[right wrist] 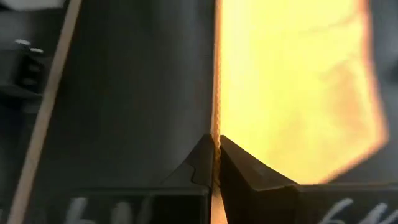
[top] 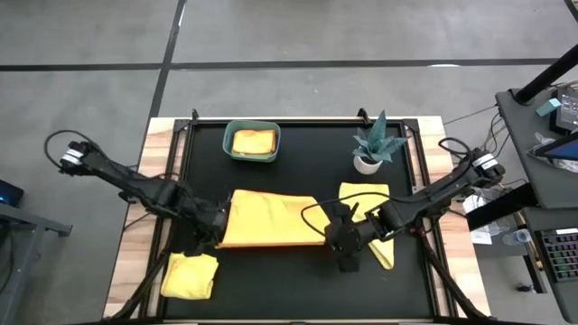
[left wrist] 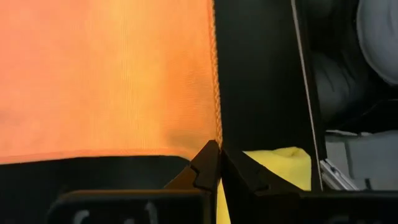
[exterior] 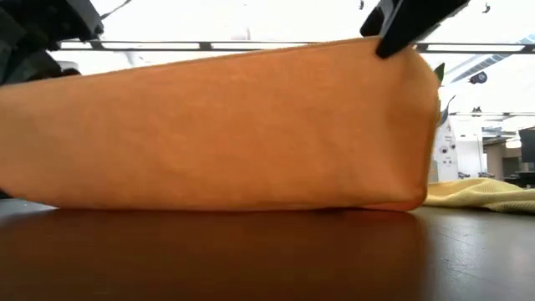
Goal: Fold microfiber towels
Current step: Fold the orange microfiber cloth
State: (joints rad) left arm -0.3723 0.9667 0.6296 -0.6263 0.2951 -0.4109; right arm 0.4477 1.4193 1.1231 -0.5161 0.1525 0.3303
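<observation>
Now, left to right across my table:

Yellow towel, near left: crumpled yellow towel (top: 191, 275) lies at the near-left corner of the black mat (top: 298, 280), just beside my left arm.

Left gripper: my left gripper (left wrist: 217, 163) has its fingers pressed together on the left edge of the orange towel (top: 269, 219), pinching its hem.

Orange towel: stretched between my two grippers at mid-table, lifted so that it hangs with its lower fold resting on the mat.

Teal bin: teal bin (top: 252, 142) sits at the far side, a folded yellow-orange towel (top: 254, 142) inside it.

Right gripper: my right gripper (right wrist: 217, 163) is clamped on the orange towel's right edge.

Yellow towel, right: second yellow towel (top: 368, 200) lies flat under my right arm.

Potted plant: potted plant (top: 375, 144) stands upright, far right.
</observation>
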